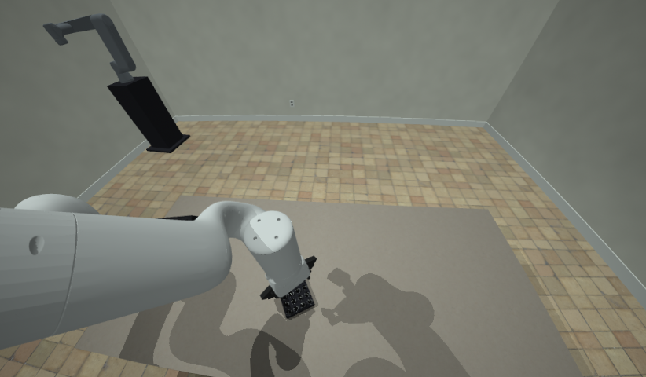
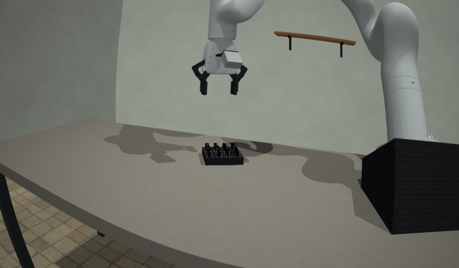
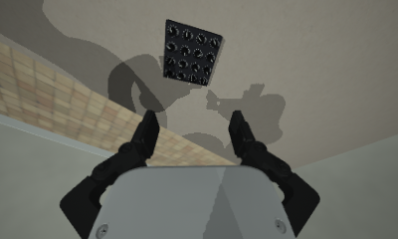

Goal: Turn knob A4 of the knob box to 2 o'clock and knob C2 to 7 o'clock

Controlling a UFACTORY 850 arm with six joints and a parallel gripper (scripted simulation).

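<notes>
The black knob box (image 1: 298,301) (image 2: 222,156) (image 3: 192,52) stands on its feet on the grey table (image 2: 158,199) (image 1: 410,261) (image 3: 310,60), near its middle. It carries several small black knobs in rows; their white lines and printed names are too small to read. My gripper (image 2: 219,89) (image 3: 194,119) is open and empty. It hangs high above the box, fingers pointing down. In the top view the wrist hides part of the box, and the fingertips do not show.
The arm's black base block (image 2: 412,184) stands at the table's right end. A wooden wall shelf (image 2: 314,38) hangs behind. A second grey arm on a black pedestal (image 1: 146,114) stands far off in the room's corner. Tiled floor (image 1: 340,159) surrounds the table.
</notes>
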